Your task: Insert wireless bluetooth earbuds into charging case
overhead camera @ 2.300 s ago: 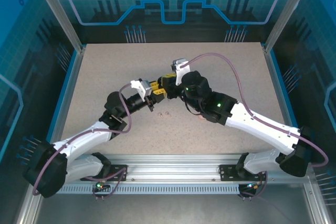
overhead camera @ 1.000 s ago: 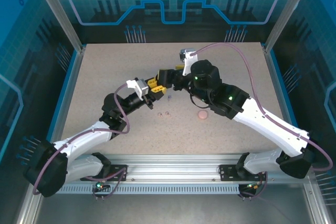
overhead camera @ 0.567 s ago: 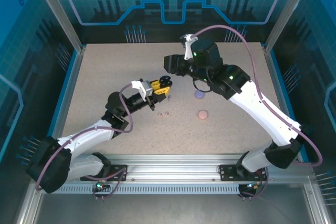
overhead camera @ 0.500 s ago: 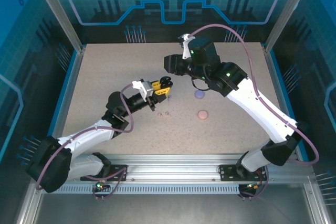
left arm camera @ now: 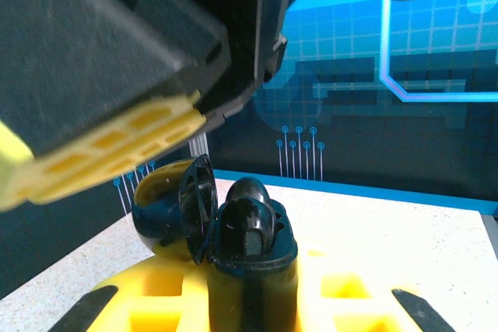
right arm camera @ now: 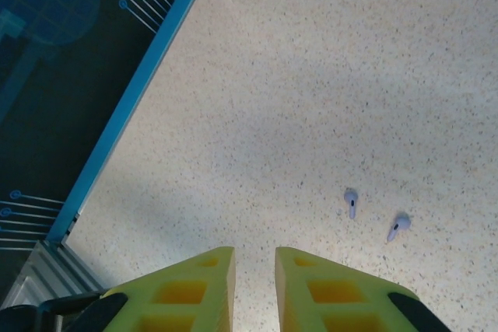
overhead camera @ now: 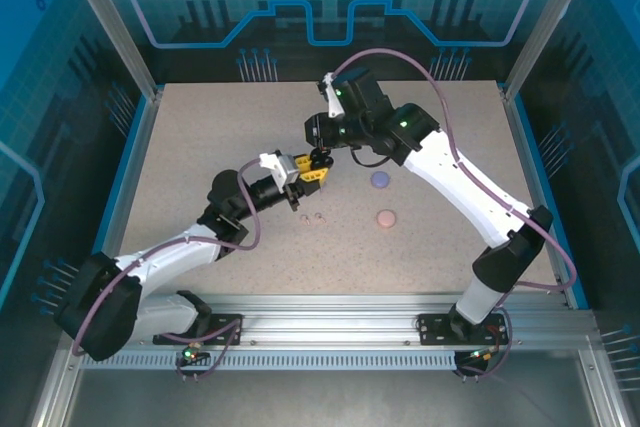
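now the right gripper (right arm camera: pixel 254 260), apart and empty, has lifted off the black case (left arm camera: pixel 249 239) the left gripper (overhead camera: pixel 314 167) clamps; lavender earbuds (right arm camera: pixel 352 201) wait.

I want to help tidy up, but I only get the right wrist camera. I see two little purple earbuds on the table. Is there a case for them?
Observer: Yes. From above, a round lavender case lies on the table, right of centre.
Operator: What's the other arm doing?
Observer: The left gripper is shut on a black case with its lid open.
Operator: Are there more earbuds?
Observer: Two tiny pale pink earbuds lie on the table, just nearer the arm bases than the left gripper.
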Controlling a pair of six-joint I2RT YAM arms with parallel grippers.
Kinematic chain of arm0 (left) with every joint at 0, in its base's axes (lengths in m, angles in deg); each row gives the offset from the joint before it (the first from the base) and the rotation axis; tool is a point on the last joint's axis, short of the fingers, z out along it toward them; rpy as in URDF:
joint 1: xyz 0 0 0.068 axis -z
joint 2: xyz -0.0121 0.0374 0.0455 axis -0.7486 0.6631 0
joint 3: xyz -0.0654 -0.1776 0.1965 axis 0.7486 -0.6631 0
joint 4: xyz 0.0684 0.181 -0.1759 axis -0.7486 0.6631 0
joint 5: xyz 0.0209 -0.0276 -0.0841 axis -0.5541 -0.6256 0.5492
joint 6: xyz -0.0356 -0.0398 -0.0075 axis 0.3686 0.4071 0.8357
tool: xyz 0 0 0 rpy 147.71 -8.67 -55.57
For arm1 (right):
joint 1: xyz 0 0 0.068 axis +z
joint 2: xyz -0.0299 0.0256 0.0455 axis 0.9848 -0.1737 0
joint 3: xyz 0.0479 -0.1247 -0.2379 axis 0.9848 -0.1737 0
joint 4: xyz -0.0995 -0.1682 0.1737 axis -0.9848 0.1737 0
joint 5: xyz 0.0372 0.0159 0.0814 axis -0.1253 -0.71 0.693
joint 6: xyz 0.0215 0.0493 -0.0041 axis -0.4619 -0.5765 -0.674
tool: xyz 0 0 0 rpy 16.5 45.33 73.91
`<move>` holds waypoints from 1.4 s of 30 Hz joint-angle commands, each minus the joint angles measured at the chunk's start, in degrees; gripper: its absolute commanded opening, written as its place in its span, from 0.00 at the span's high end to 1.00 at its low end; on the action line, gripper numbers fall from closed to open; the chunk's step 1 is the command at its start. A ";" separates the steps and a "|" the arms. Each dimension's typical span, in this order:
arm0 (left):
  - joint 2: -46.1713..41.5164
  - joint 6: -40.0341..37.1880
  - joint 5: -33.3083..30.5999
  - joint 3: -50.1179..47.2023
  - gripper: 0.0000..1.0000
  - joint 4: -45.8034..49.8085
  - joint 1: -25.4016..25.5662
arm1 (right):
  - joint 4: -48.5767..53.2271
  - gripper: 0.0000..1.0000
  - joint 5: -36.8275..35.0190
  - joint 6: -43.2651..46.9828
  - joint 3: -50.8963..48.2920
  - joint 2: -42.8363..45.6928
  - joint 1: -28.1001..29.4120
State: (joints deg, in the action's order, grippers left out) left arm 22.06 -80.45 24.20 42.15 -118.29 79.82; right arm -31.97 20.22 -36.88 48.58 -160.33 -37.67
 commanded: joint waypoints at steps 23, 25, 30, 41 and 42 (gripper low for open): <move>2.63 3.01 -2.16 -0.37 1.00 -7.22 0.03 | -4.78 0.62 -8.13 -4.60 -16.79 21.18 -0.26; 2.83 3.93 -3.22 -1.18 1.00 -7.71 0.08 | -5.03 0.60 -8.87 -4.92 -17.73 22.37 -0.80; 4.67 7.75 -6.03 -2.66 1.00 -8.14 -0.13 | -6.92 0.54 -9.62 -6.71 -24.44 26.23 -2.14; 7.92 26.37 -10.01 -2.01 1.00 4.33 -6.03 | -10.75 0.43 -12.21 -11.77 -44.77 35.40 -2.36; 7.65 27.99 -10.29 -1.66 1.00 7.24 -6.77 | -11.12 0.41 -11.95 -12.25 -46.21 35.68 -2.35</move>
State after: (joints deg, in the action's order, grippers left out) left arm 30.19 -59.01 15.98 39.29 -118.02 74.33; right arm -40.63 9.18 -46.92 5.15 -126.41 -39.50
